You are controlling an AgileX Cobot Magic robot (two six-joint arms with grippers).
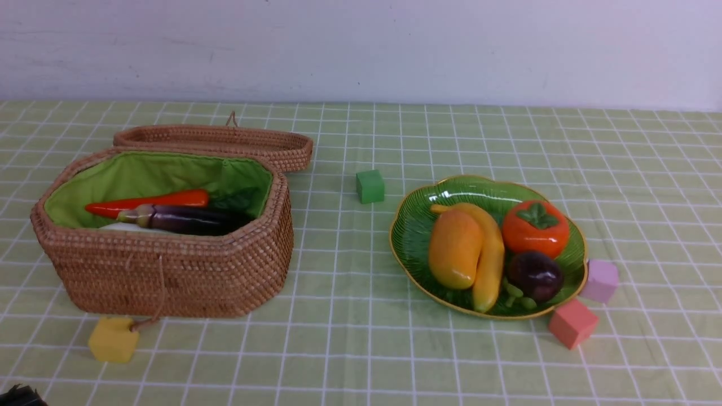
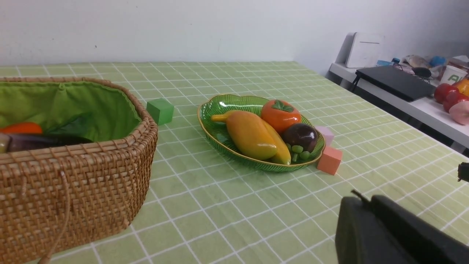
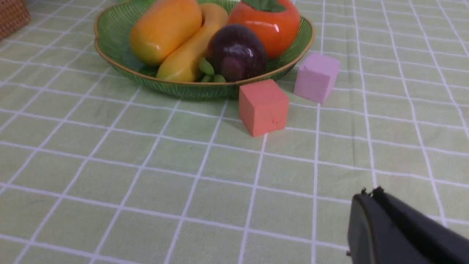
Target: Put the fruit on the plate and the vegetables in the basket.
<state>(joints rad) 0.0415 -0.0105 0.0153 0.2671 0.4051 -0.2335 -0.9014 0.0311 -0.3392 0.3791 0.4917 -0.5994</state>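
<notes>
The green plate (image 1: 414, 225) holds the mango (image 1: 454, 248), the banana (image 1: 492, 265), the persimmon (image 1: 535, 228) and the dark mangosteen (image 1: 535, 274). The wicker basket (image 1: 169, 270) stands at the left with its lid (image 1: 214, 141) lying flat behind it. Inside lie a red chili pepper (image 1: 152, 202), a dark eggplant (image 1: 186, 220) and a sliver of white radish (image 1: 121, 227). My left gripper (image 2: 368, 201) is shut and empty, high over the cloth, well in front of the plate (image 2: 220, 106). My right gripper (image 3: 370, 193) is likewise shut on nothing, short of the plate (image 3: 113, 62).
Small cubes lie about: a green cube (image 1: 370, 186) between basket and plate, a pink cube (image 1: 600, 280) and a salmon cube (image 1: 572, 322) against the plate's right side, a yellow cube (image 1: 113, 339) by the basket's front. A side bench (image 2: 403, 99) with clutter stands beyond the table's right edge.
</notes>
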